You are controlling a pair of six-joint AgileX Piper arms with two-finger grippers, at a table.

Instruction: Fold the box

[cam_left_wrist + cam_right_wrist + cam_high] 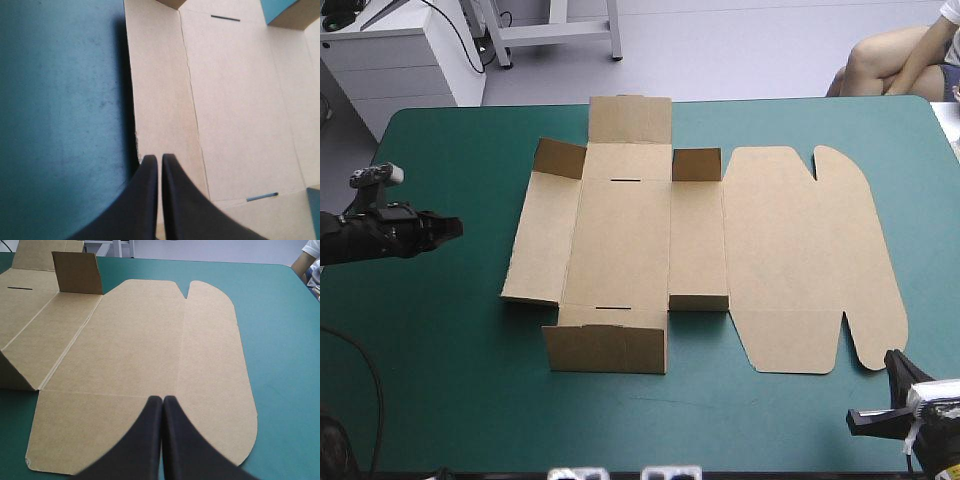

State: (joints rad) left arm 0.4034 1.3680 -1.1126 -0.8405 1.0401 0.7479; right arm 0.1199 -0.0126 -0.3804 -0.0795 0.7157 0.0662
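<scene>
Nearest, the right gripper (894, 362) is being held pressed together, empty, just beside the rounded lid corner of the box (620, 240); farther in, the left gripper (455, 228) is being held likewise, apart from the board. The box is being seen mid-table, mostly flat, so it is being judged liable to slide if closed tips are pushed against an edge.
</scene>
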